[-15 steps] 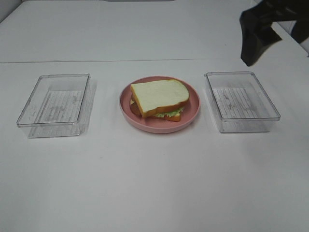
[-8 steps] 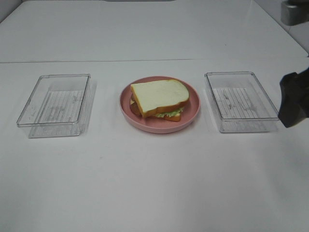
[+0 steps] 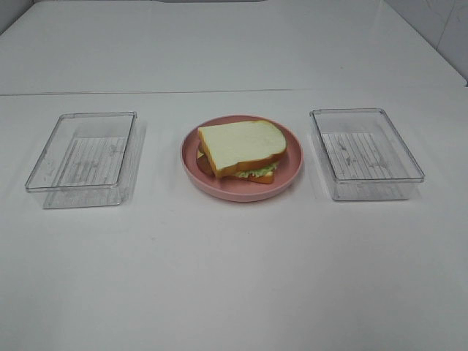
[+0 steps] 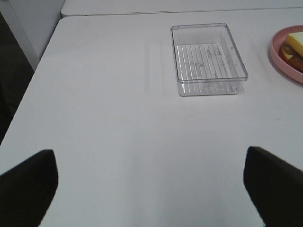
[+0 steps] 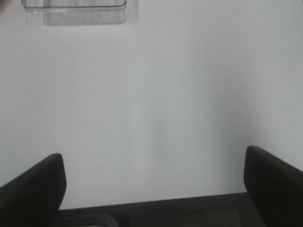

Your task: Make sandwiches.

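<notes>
One sandwich (image 3: 241, 148) lies on the round pink plate (image 3: 292, 172) in the middle of the table: white bread slices with orange-brown crust and green lettuce showing at the front edge. The left wrist view catches the sandwich (image 4: 296, 44) and the plate (image 4: 284, 56) at the frame's edge. My left gripper (image 4: 149, 158) is open over bare table, well short of the left tray, with nothing between its fingers (image 4: 28, 184). My right gripper (image 5: 154, 158) is open too, empty, near the table's front edge. Neither gripper shows in the exterior high view.
A clear plastic tray (image 3: 84, 157) stands left of the plate and another clear tray (image 3: 365, 152) right of it; both look empty. The left tray (image 4: 208, 59) shows in the left wrist view, the right tray (image 5: 73, 9) in the right wrist view. The table's edge (image 5: 156, 203) lies below my right gripper.
The right arm moved from the far right of the table down along the right side and out of the exterior view. The sandwich, plate and trays have not moved.
</notes>
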